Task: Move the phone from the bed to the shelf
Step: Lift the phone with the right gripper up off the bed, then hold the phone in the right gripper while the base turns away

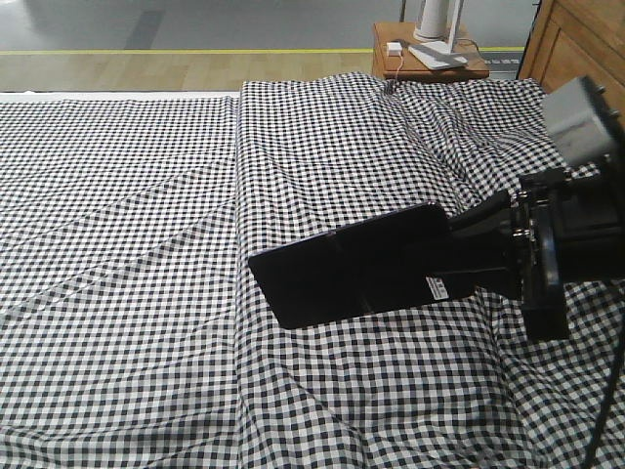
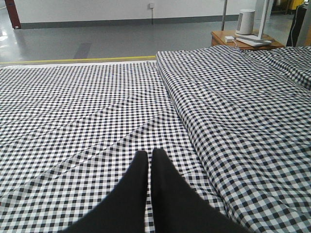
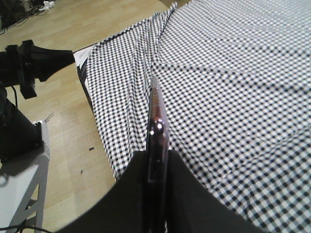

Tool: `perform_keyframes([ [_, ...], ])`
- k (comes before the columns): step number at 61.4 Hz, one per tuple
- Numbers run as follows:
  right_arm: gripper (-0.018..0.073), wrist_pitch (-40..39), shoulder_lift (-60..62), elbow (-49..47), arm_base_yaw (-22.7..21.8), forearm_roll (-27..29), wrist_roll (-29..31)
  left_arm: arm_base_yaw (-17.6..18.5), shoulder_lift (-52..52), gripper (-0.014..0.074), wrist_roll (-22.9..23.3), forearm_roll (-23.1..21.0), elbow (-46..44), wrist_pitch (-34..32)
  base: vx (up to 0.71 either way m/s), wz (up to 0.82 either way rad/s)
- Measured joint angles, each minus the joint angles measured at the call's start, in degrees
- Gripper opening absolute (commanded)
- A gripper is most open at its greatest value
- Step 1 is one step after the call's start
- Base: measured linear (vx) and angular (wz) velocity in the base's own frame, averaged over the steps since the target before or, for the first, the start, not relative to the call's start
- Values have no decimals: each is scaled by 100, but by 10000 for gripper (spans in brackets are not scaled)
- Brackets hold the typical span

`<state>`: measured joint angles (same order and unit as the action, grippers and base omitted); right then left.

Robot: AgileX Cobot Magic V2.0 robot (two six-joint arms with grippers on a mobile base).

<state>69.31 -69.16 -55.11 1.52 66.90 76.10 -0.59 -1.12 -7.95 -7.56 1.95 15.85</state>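
Between the two black fingers of the right end effector (image 1: 459, 259) the phone (image 1: 352, 264) is sitting tight. The fingers are squeezing one short end of it, and the rest of the phone is sticking straight out in front of them. It is black and shiny. A little white sticker (image 1: 437, 287) is showing on it, close to the fingers.

Under the right end effector the bed (image 1: 146, 195) is spreading out wide, with its wrinkly black-and-white checked cloth. The phone is hanging in the air over this cloth.

From the right wrist view the phone (image 3: 158, 121) is showing only its thin edge, and the right end effector (image 3: 156, 158) is pinching it from both sides. Off to one side of it the wooden floor (image 3: 63, 121) is showing past the edge of the bed.

Far out in front of the left end effector (image 2: 149, 155) the checked cloth is going on and on. Its two black fingers are pressing almost together, with just a thin line between them.

Far behind the right end effector a small brown worktop (image 1: 410, 68) is standing beside the wooden headboard (image 1: 576, 39).
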Motion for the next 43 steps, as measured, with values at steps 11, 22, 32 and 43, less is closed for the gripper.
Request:
perform_keyframes([
  [11,-1,13,257,0,0,210,-95,0,0,1,0,0,0,0,0,0],
  [22,-1,-8,279,5,262,312,-141,0,0,1,0,0,0,0,0,0],
  [32,-1,63,279,5,669,317,-127,0,0,1,0,0,0,0,0,0],
  [43,-1,65,279,5,737,317,-149,0,0,1,0,0,0,0,0,0],
])
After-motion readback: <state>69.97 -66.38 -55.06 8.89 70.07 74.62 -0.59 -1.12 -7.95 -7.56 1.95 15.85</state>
